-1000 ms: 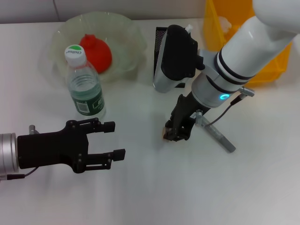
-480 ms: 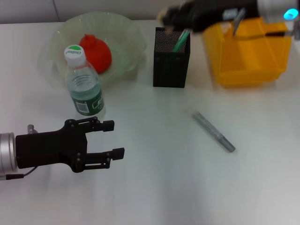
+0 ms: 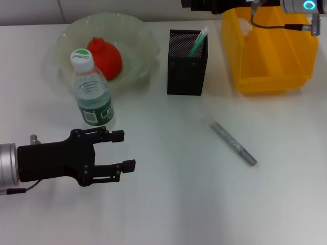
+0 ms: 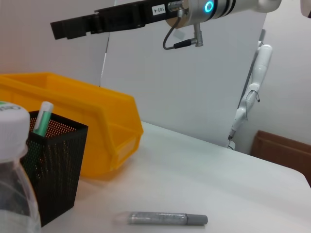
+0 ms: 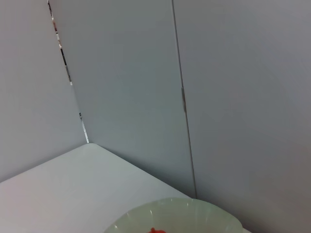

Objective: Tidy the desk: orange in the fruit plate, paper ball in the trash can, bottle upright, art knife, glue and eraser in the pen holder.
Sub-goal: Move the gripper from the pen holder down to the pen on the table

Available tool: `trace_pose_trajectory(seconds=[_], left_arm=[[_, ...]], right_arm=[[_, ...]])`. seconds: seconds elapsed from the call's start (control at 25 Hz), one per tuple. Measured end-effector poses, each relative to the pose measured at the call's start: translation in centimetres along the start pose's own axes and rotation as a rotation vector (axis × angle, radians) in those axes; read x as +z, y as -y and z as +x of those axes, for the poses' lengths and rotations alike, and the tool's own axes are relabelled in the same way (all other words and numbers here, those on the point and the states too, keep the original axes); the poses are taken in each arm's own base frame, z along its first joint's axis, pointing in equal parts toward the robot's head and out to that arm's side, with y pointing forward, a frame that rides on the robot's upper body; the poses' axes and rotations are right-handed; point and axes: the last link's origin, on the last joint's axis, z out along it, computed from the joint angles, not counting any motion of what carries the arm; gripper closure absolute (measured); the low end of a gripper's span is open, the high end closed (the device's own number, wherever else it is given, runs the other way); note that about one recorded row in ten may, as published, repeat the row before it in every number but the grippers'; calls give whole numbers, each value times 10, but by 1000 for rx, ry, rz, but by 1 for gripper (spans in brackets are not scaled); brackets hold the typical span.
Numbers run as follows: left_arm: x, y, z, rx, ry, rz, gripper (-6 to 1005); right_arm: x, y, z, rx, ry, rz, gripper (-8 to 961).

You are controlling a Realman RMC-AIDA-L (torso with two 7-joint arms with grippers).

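My left gripper [image 3: 122,151] hovers open and holding nothing over the table's front left, just in front of the upright bottle [image 3: 92,92] [image 4: 12,174]. The orange [image 3: 105,56] [image 5: 158,230] lies in the pale green fruit plate [image 3: 138,35] [image 5: 175,213]. The black mesh pen holder [image 3: 186,64] [image 4: 56,165] holds a green glue stick [image 3: 199,42] [image 4: 43,116]. A grey art knife [image 3: 234,143] [image 4: 165,219] lies on the table to the holder's front right. My right gripper [image 3: 186,4] [image 4: 73,26] is high above the holder's back. A white lump [image 3: 249,26], perhaps the paper ball, sits in the yellow trash can [image 3: 271,56] [image 4: 92,126]. The eraser is out of view.
A grey wall with panel seams rises behind the table. The plate, pen holder and yellow bin line the back edge. White tabletop spreads across the front and around the knife.
My right arm rose from the table beside the art knife, passed over the pen holder, and now sits high at the back. The left arm has stayed still.
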Motion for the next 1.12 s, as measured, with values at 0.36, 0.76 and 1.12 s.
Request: trace_pose_trajectory(seconds=[0.36,0.76,1.12], left_arm=[[-1,1,0,0,6,0,215],[2,2,1,6,14,-7,215],[5,1,2,3,11,-14,215]], right_arm=[[-28,-9,0,15,-192,-70,285],[-22,-33,52,-86,-678,-8,241],[9,-46,89,-119,-824,11,243]])
